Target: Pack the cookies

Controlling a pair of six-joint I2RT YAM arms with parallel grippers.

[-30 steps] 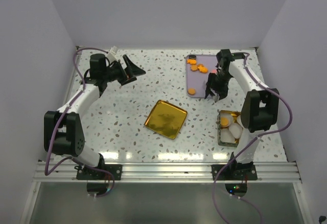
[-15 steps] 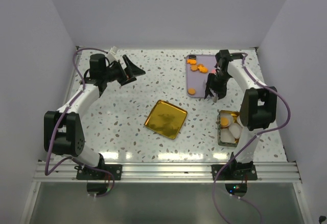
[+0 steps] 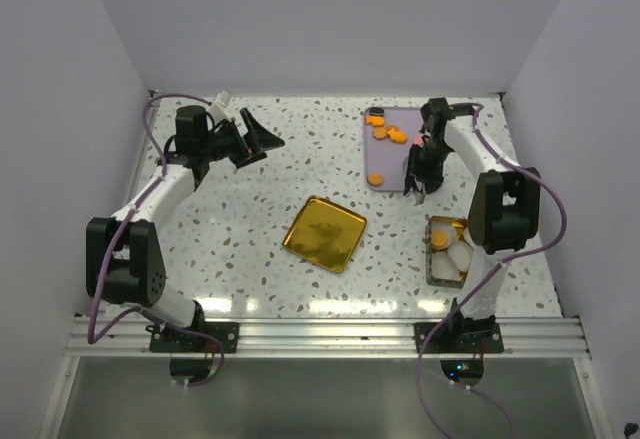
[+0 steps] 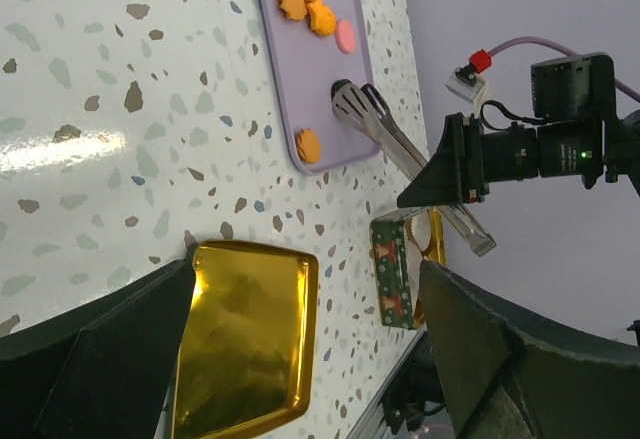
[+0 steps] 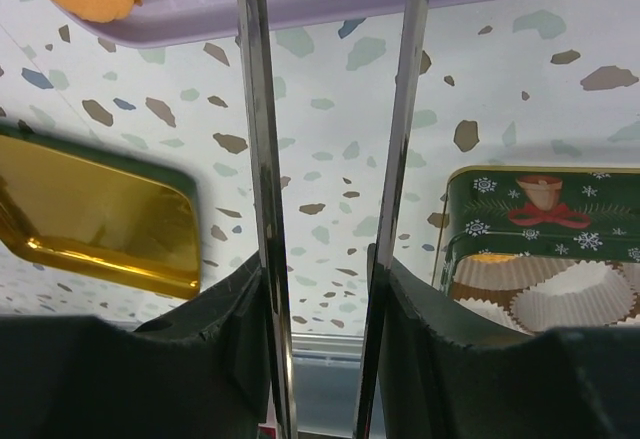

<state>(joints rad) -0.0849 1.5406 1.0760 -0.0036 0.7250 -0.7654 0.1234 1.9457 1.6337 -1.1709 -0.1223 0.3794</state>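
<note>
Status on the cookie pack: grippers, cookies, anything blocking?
Left gripper open, idle. Right gripper shut on tongs, tips over purple tray. Cookies on tray. Gold lid aside, tin unobstructed.

The top camera hangs above and behind my bases and looks down on the whole table [image 3: 250, 209] from far off. The camera on my left wrist is rolled on its side. Past my left gripper [image 4: 308, 289] it looks from a distance across the table toward the right side. The camera on my right wrist sits low and very near, looking along the tongs [image 5: 262, 159]. All three views share the gold lid [image 3: 324, 233], the purple tray [image 3: 392, 167] and the green tin [image 5: 540, 204].
</note>
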